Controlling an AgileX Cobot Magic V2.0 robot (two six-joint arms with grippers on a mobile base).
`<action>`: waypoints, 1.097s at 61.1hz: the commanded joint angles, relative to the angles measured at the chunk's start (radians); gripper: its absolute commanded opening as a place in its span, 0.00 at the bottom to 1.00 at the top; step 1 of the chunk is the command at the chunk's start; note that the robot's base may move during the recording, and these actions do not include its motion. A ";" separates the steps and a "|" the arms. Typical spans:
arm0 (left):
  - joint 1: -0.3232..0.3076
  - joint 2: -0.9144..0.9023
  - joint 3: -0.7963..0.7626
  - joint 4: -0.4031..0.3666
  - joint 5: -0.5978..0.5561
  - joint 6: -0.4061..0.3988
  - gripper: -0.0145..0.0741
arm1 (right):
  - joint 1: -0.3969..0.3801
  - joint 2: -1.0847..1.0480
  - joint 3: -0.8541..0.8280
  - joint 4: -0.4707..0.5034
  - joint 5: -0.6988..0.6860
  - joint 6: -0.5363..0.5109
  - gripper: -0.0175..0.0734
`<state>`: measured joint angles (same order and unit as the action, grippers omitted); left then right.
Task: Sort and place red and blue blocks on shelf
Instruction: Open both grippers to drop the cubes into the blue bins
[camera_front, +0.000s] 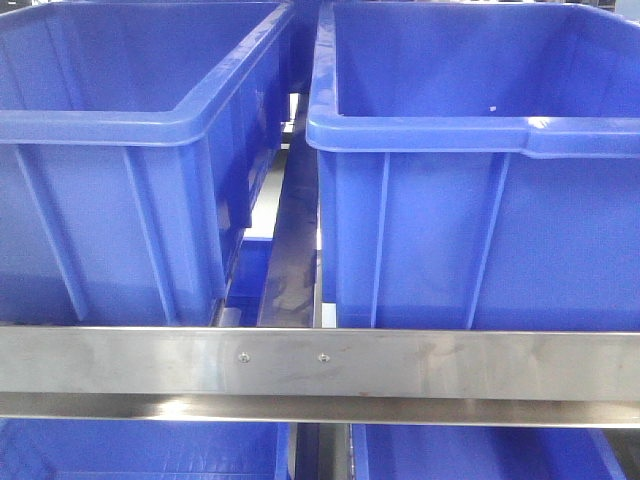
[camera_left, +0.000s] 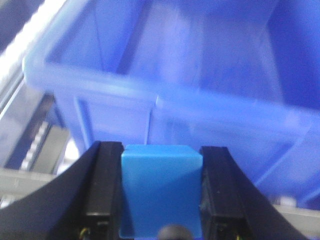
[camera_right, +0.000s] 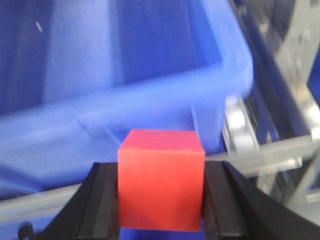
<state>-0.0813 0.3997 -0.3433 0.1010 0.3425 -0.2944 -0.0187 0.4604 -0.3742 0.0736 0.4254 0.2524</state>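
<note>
Blocks both in hand. Left gripper (camera_left: 161, 200) is clamped on blue block (camera_left: 161, 187), pads flat on opp. side faces; block sits just short of the rim of a blue crate (camera_left: 165, 100) on the shelf (camera_front: 320, 362). Right gripper (camera_right: 161, 200) is clamped on red block (camera_right: 161, 180) the same way, in front of another crate (camera_right: 125, 95), roller track (camera_right: 235, 130) to its side. Neither arm shows in front view.

Handling, est.: cubes look rigid, matte, light; no deformation under pads. Flat parallel faces suit a centred side pinch. Matte skin appears grippy, slip risk low. Not fragile by look, so a short drop into a crate seems tolerable. Wrist views blurred; finer surface detail n/a.
</note>
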 joint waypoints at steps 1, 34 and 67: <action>0.001 0.008 -0.055 -0.005 -0.112 -0.007 0.30 | -0.005 0.006 -0.056 -0.004 -0.105 -0.006 0.25; 0.001 0.174 -0.182 -0.005 -0.216 -0.007 0.30 | -0.005 0.144 -0.163 -0.080 -0.212 -0.008 0.25; 0.001 0.528 -0.358 0.000 -0.365 -0.005 0.30 | 0.041 0.470 -0.371 -0.082 -0.296 -0.072 0.25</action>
<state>-0.0813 0.8904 -0.6458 0.1010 0.0984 -0.2944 0.0151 0.9001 -0.6884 0.0000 0.2359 0.1925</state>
